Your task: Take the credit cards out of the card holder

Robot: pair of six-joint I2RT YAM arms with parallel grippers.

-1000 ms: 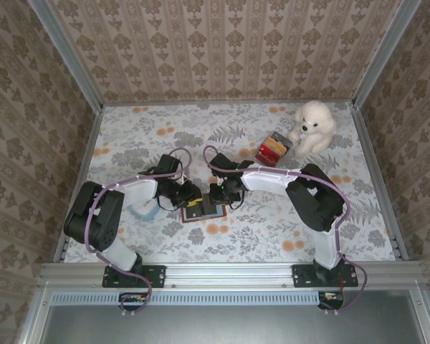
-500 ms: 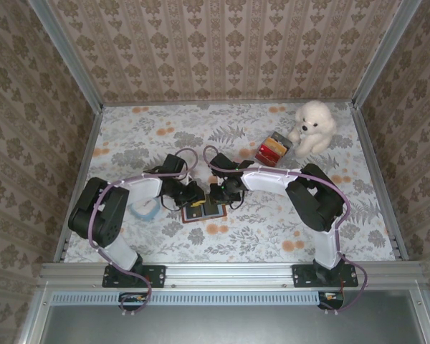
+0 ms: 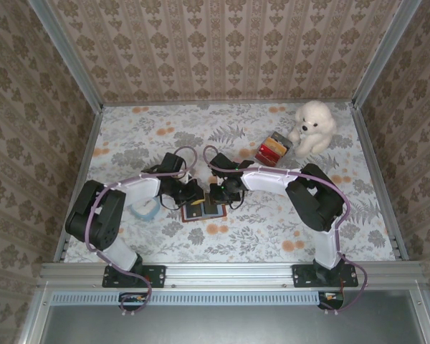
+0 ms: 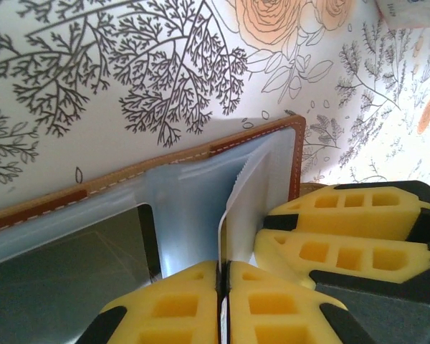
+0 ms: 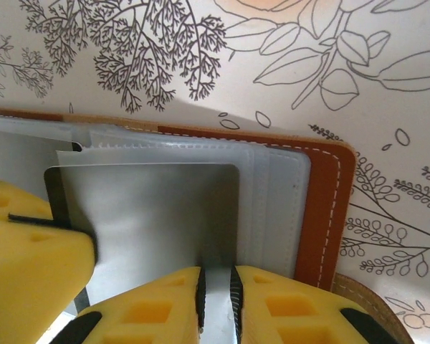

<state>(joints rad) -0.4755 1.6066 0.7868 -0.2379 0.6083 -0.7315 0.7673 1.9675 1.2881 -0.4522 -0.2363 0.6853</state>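
Observation:
The brown leather card holder (image 3: 209, 211) lies open on the floral table, its clear sleeves facing up. My left gripper (image 3: 191, 197) (image 4: 223, 266) is shut on the thin edge of a clear sleeve (image 4: 221, 236) that stands upright out of the holder. A dark card (image 4: 72, 265) sits in the sleeve to its left. My right gripper (image 3: 218, 195) (image 5: 216, 272) is slightly open at a clear sleeve of the card holder (image 5: 326, 208), over a glossy grey card (image 5: 150, 215). Its yellow fingers (image 4: 330, 215) lie close beside the left ones.
A white plush dog (image 3: 312, 127) and a small red and yellow stack (image 3: 272, 150) stand at the back right. A light blue flat thing (image 3: 145, 210) lies under the left arm. Metal rails and patterned walls close the table in.
The left jaws have closed onto the clear sleeve's edge, and the left arm has shifted slightly. The right arm has stayed in place on the holder.

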